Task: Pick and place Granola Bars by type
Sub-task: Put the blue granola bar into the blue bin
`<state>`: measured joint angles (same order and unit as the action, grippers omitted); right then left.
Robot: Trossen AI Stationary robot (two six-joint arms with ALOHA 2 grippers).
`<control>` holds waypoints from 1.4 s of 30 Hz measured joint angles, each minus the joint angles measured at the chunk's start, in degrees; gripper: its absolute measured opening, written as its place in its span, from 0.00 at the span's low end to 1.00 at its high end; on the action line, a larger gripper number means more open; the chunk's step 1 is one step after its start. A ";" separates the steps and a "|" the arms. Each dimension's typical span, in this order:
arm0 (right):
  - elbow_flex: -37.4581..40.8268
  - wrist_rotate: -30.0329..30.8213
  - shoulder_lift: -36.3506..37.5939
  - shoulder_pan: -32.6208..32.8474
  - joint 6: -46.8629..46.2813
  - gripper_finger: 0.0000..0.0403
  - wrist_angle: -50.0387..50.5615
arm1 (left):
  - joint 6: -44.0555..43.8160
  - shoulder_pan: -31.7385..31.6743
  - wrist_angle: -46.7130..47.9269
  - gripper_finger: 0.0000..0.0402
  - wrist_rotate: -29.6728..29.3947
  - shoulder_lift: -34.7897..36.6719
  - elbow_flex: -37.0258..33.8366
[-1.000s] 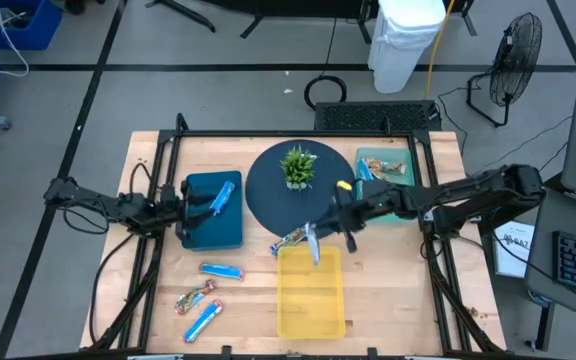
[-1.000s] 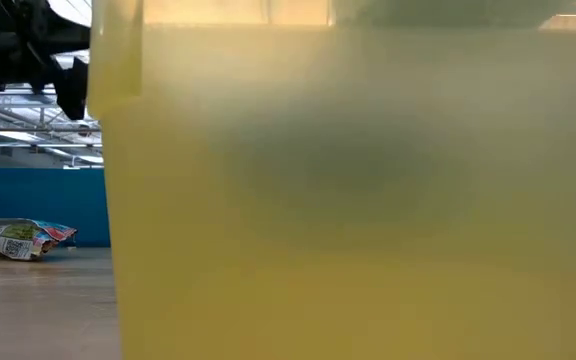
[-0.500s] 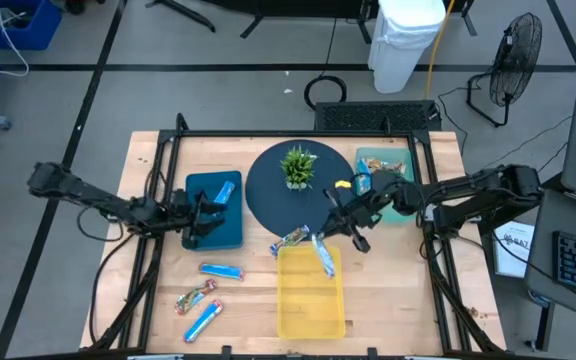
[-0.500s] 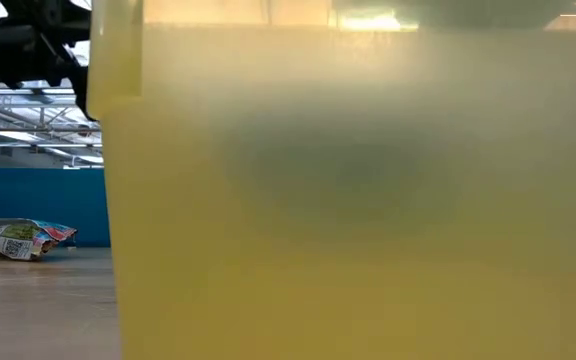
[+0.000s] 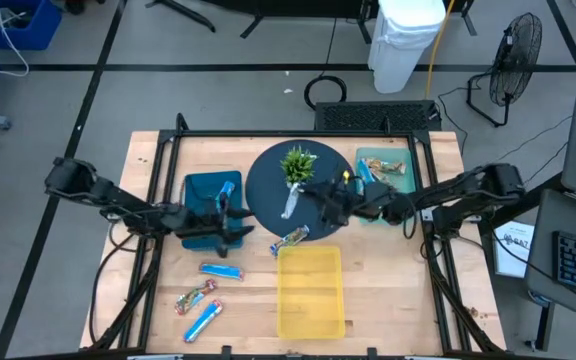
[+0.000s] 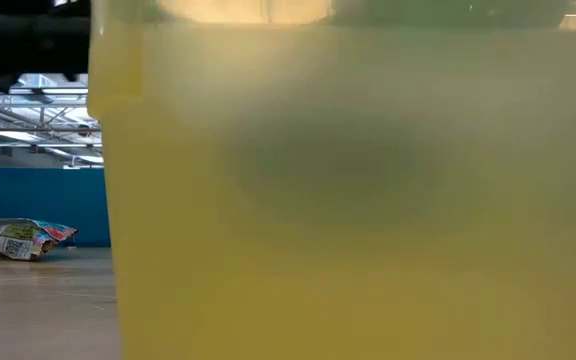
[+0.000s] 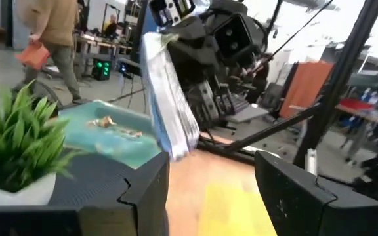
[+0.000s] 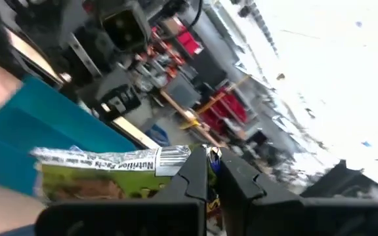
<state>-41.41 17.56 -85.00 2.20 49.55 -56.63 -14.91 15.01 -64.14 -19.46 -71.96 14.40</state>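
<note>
right hand (image 5: 303, 193) pinching silver bar (image 5: 290, 200) over black disc (image 5: 268, 195) | left hand (image 7: 209, 190) spread; low view blocked by yellow bin (image 6: 368, 200)

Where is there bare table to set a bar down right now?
Bare wood lies right of the yellow tray, and left of the loose bars. It is crowded between the blue tray, dark round mat and teal tray, where both hands work.

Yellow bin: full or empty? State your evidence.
Empty. From above, the yellow bin shows only its bare floor; the loose bars lie on the table beside it.
</note>
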 joint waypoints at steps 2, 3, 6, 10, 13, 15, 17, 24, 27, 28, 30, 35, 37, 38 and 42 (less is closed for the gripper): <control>-0.02 2.75 -2.39 0.36 2.48 0.02 -3.12 | 2.13 -0.57 0.13 0.57 0.02 -3.17 3.40; 0.00 4.29 -3.21 0.49 3.81 0.02 -4.13 | 2.93 -0.87 0.49 0.57 -0.02 -4.51 4.85; -0.04 8.16 -4.10 0.52 5.50 0.02 -4.91 | 5.07 -1.63 3.96 0.57 -0.11 -7.79 8.74; -0.07 10.13 -4.04 0.35 3.90 0.02 -5.84 | 5.66 -2.84 8.23 0.57 -2.54 -11.60 13.37; -0.09 9.45 -4.02 0.33 2.68 0.02 -7.22 | 5.79 -4.12 10.06 0.57 -6.22 -14.54 16.46; -0.09 9.40 -4.03 0.33 1.63 0.02 -7.02 | 5.86 -5.09 11.50 0.57 -8.13 -16.15 18.06; -0.09 9.44 -4.04 0.33 0.68 0.02 -6.53 | 6.00 -6.05 12.44 0.57 -9.17 -17.73 19.93; -0.09 9.51 -4.04 0.33 0.62 0.02 -6.56 | 5.81 -8.18 16.98 0.57 -9.27 -20.09 23.47; -0.09 9.53 -4.04 0.33 0.62 0.02 -6.47 | 5.81 -8.37 17.67 0.57 -9.27 -20.10 23.76; -0.09 9.53 -4.04 0.33 0.42 0.02 -6.32 | 5.81 -8.36 17.58 0.57 -9.25 -20.09 23.76; -0.09 9.55 -4.04 0.33 -0.53 0.02 -5.80 | 5.81 -8.36 17.59 0.57 -9.27 -20.09 23.76; -0.09 9.60 -4.04 0.33 -1.82 0.02 -5.20 | 5.80 -8.36 17.56 0.57 -10.20 -20.09 23.76; -0.09 9.62 -4.04 0.33 -1.80 0.02 -5.20 | 5.80 -8.36 17.64 0.57 -10.65 -20.09 23.76; -0.09 9.66 -4.04 0.33 -1.83 0.02 -5.20 | 5.82 -8.36 17.63 0.57 -10.66 -20.09 23.76; -0.09 9.66 -4.04 0.28 -1.96 0.02 -4.84 | 6.17 -8.30 17.64 0.49 -11.72 -20.09 23.76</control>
<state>-41.50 27.22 -89.03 2.48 47.59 -61.46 -8.74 6.71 -46.50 -31.18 -92.05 38.15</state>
